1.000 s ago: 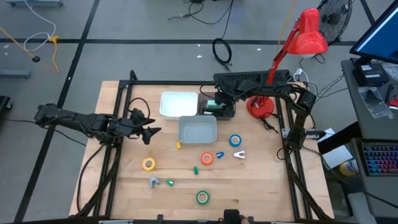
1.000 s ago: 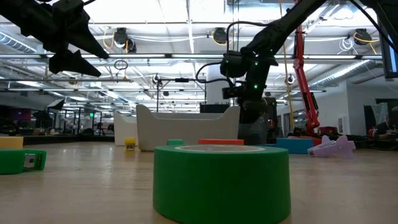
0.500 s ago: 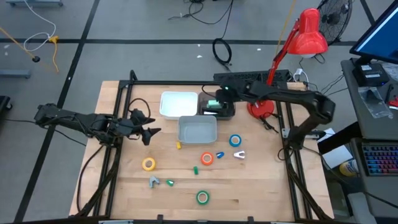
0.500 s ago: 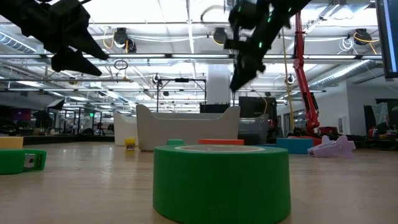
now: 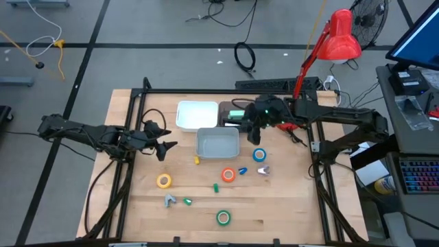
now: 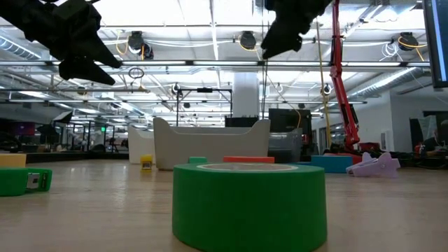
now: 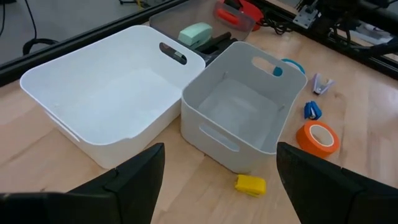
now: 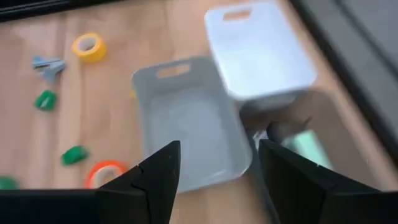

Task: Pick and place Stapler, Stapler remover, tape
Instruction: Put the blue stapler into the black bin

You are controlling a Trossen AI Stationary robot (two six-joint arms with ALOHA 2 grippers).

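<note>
- Wooden table: white bin, grey bin, dark tray at 12 o'clock.
- Stapler: in dark tray.
- Tape: blue, orange, yellow, green, all on table.
- Right gripper: above grey bin's 2 o'clock corner, fingers spread, empty.
- Left gripper: 9 o'clock of the bins, fingers spread, empty.

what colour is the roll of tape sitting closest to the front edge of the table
Green. The tape roll fills the foreground of the low view; the high view shows it too.
</note>
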